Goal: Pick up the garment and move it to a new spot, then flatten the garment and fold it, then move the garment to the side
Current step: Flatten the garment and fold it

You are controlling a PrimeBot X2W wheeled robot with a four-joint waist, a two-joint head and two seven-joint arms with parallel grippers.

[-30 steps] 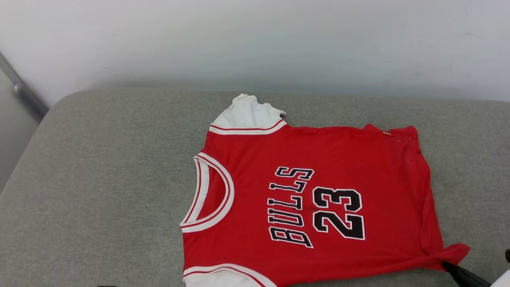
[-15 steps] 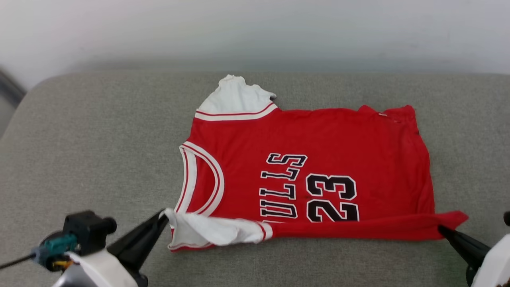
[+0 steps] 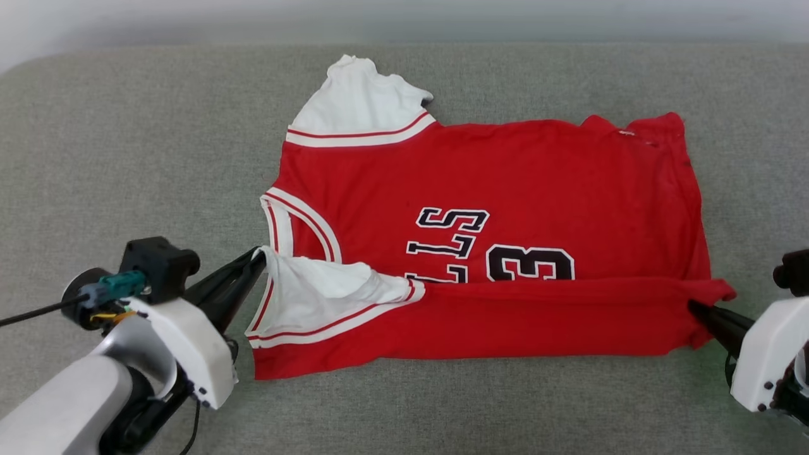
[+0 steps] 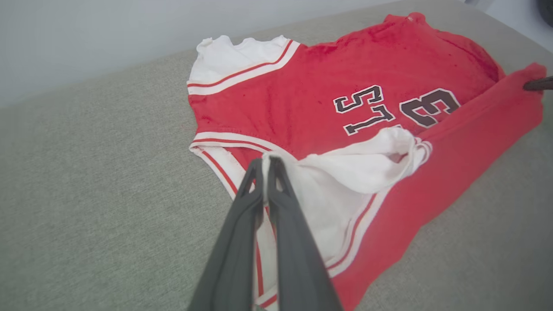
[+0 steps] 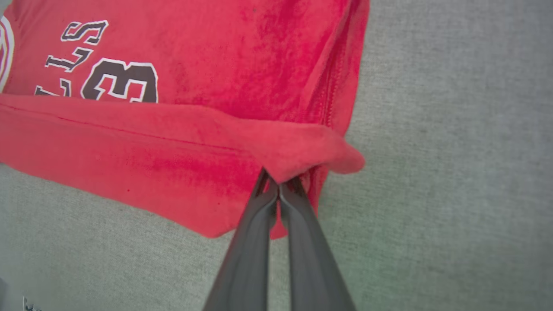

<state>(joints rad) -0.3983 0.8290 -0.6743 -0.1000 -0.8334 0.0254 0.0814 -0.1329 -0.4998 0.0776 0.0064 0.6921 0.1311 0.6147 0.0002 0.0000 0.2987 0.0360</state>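
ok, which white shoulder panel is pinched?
The near panel, held by the left pincer and folded inward; the far panel lies untouched.

**Near edge folded over the chest**

Within the second, the jersey's (image 3: 505, 170) near long edge was lifted and carried away from the robot. It folded over the front until it hid the lower part of the lettering (image 3: 450, 220) and the number (image 3: 531, 262). The left gripper (image 3: 258, 258), clamped on the white armhole corner (image 3: 303, 292), and the right gripper (image 3: 692, 308), clamped on the hem corner (image 3: 715, 292), travelled forward with it. The head camera tipped downward.
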